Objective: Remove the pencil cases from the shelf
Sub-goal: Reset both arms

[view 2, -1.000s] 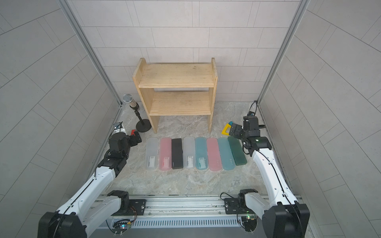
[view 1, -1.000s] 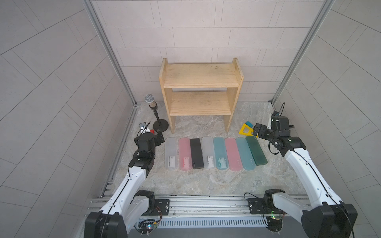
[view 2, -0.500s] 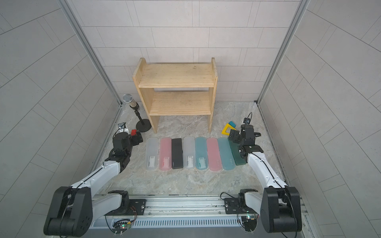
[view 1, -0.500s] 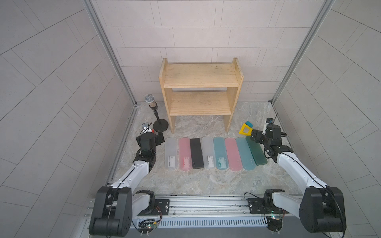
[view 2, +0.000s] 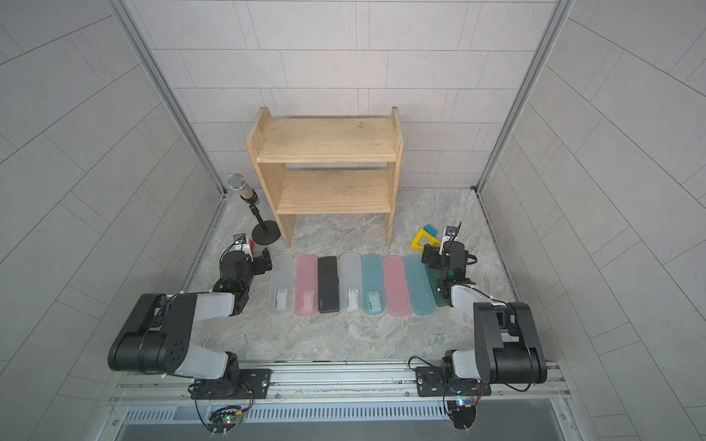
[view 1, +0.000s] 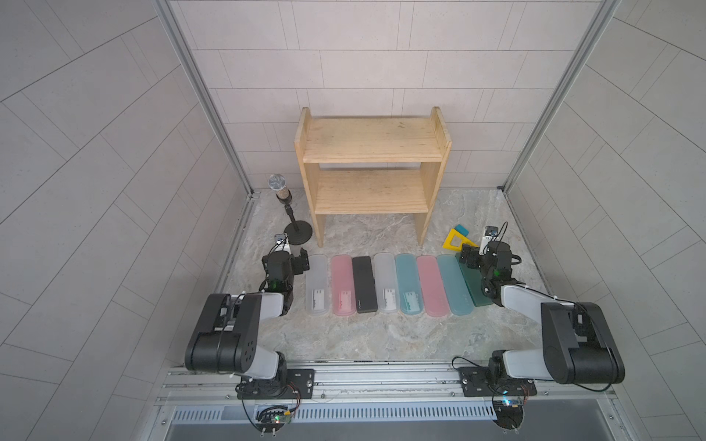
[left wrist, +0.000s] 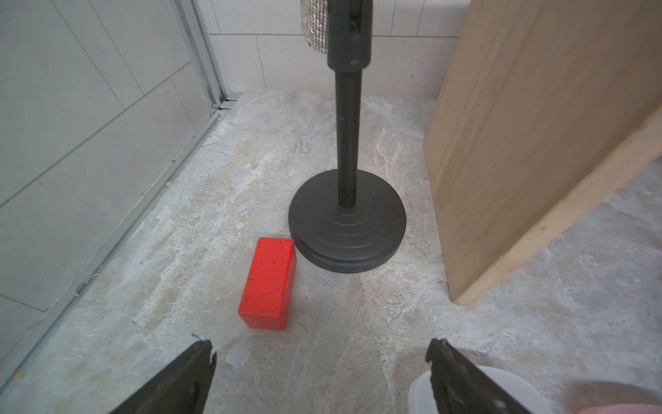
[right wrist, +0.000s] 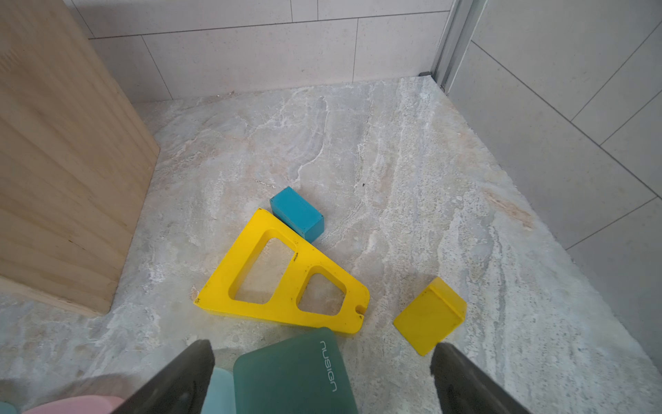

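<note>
Zero pencil cases [view 1: 386, 284] left on the shelf [view 1: 368, 152]. Found all of them in one row on the table [view 1: 382, 336], across the middle of both top views, just below the shelf's feet. Judged the task as good as done.

Saw the left hand [left wrist: 320, 349] spread wide and empty beside the frosted white case [view 1: 316, 284] at the row's left end. Saw the right hand [right wrist: 322, 349] likewise spread and empty, low over the dark green case [right wrist: 293, 372] at the right end; could not tell whether touching.

Judged the risk:
- Might drag that green case on lifting away, being so close above it, and shove it into the yellow triangular frame [right wrist: 283, 283].
- Might clip the microphone stand [left wrist: 347, 222] or red block [left wrist: 268, 283] on the left.

Counted:
- Two frosted white, two pink, two light teal, one dark green and one black case.
- One shelf with two tiers.
- One small teal block [right wrist: 297, 213] and one yellow wedge [right wrist: 430, 315].
</note>
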Tool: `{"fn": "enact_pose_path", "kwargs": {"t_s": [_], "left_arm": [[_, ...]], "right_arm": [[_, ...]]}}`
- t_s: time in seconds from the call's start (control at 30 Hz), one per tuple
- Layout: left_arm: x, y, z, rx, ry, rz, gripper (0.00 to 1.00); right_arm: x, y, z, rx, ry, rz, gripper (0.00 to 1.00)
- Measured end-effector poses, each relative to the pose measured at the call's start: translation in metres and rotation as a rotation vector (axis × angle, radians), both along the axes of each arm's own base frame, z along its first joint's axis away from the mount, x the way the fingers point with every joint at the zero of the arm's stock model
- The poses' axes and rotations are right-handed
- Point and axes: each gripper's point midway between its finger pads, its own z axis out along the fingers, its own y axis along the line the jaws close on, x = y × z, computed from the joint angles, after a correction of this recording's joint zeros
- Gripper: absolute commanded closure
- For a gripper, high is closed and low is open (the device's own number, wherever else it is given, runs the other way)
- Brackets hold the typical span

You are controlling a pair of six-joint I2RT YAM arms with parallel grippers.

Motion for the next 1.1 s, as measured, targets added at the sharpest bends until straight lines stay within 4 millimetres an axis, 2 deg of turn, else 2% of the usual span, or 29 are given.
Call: {"fn": "enact_pose_path", "kwargs": {"t_s": [0.1, 0.23, 0.3, 0.4, 0.5, 1.1], "left_arm": [[0.003, -0.007, -0.011, 0.002, 0.015, -0.044, 0.0], [0.004, -0.008, -0.007, 0.006, 0.004, -0.054, 0.0], [0.005, -0.007, -0.005, 0.008, -0.004, -0.049, 0.0], [0.007, -0.006, -0.002, 0.009, -0.02, -0.046, 0.0], [0.008, -0.006, 0.0, 0.01, -0.028, -0.044, 0.0], [0.01, -0.012, 0.002, 0.007, -0.036, -0.079, 0.0]], "right_arm": [[-0.003, 0.003, -0.018, -0.007, -0.023, 0.023, 0.0], [-0.01, 0.009, -0.045, -0.01, 0.002, 0.062, 0.0], [-0.007, 0.009, -0.04, -0.016, -0.014, 0.062, 0.0], [0.004, 0.009, -0.021, -0.027, -0.084, 0.063, 0.0], [0.008, 0.011, -0.015, -0.033, -0.104, 0.079, 0.0], [0.013, 0.014, -0.011, -0.038, -0.108, 0.094, 0.0]]}}
